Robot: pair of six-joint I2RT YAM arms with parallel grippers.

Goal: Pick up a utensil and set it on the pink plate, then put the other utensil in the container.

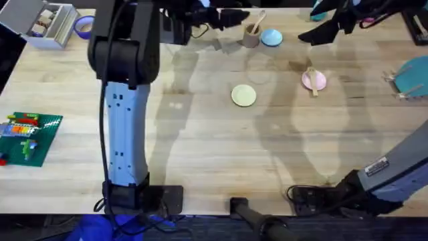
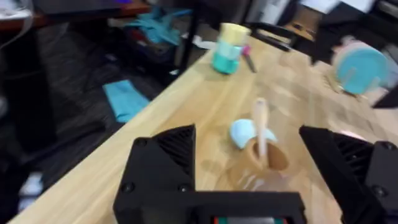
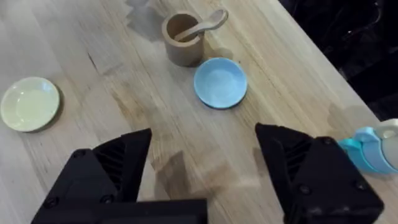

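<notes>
Overhead view: a small brown cup (image 1: 251, 37) is seen at the far side of a wooden table (image 1: 200, 147), with a wooden spoon (image 1: 257, 23) standing in it, bowl leaning up and away. Just beside the cup lies a light blue plate (image 1: 271, 37). Nearer than the cup and off toward the right arm's side, a pink plate (image 1: 314, 80) is seen with a wooden fork (image 1: 311, 79) laid across it, its long axis running roughly from far to near. A yellow-green plate (image 1: 243, 95) sits bare, near the table's middle, nearer than the cup.

Both tools are judged to be placed already, so any coming move is judged to be a pull back from the cup. The left gripper (image 2: 245, 168) is held just behind the cup, its black fingers spread wide with nothing between them; this arm is the closer one. The right gripper (image 3: 205, 165) is also spread apart and empty, held well back from the cup.

The spoon's handle resting on the cup's rim is shown plainly from the right wrist, while from the left wrist the spoon's handle is seen rising out of the cup. The pink plate and fork are made out from overhead.
</notes>
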